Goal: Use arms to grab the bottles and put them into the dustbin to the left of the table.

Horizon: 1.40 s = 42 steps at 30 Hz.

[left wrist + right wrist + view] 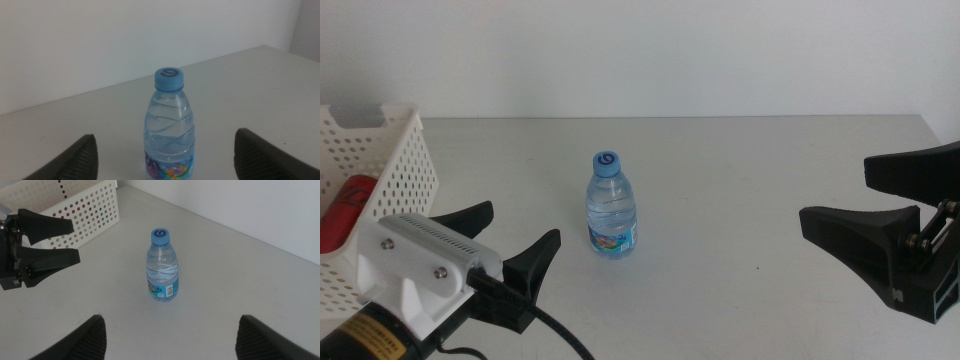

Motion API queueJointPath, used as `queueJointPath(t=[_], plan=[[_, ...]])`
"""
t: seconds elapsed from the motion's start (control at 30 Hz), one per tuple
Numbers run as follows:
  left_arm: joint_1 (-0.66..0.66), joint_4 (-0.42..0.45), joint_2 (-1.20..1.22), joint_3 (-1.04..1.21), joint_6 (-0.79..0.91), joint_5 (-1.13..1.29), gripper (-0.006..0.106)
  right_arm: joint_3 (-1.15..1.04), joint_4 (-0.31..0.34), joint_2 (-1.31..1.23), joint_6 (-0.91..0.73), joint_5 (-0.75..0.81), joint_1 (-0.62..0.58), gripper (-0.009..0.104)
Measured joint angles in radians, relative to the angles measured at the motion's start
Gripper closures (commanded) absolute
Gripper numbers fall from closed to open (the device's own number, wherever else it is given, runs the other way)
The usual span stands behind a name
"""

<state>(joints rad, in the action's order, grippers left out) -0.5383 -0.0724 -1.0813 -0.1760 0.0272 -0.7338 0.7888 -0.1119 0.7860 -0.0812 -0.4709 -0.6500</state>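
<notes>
A small clear water bottle with a blue cap stands upright in the middle of the table. My left gripper sits low at the front left, open, its fingers pointing at the bottle from a short gap away. In the left wrist view the bottle stands centred ahead of the open left gripper, not between its jaws. My right gripper is open at the right, well away from the bottle. The white perforated dustbin stands at the table's left edge with a red can inside.
The right wrist view shows the bottle on bare tabletop, the dustbin beyond it, and the left gripper at the left edge. A plain white wall runs behind the table's far edge.
</notes>
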Motion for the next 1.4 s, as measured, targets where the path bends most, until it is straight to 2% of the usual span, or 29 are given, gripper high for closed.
queueJointPath(t=[0.87,1.4], plan=[[0.0,0.047,-0.517,-0.248,-0.04,-0.245,0.007,0.0,0.0,0.0,0.0,0.0,0.0,0.029],[0.0,0.057,-0.713,-0.381,-0.089,-0.268,0.007,0.0,0.0,0.0,0.0,0.0,0.0,0.029]])
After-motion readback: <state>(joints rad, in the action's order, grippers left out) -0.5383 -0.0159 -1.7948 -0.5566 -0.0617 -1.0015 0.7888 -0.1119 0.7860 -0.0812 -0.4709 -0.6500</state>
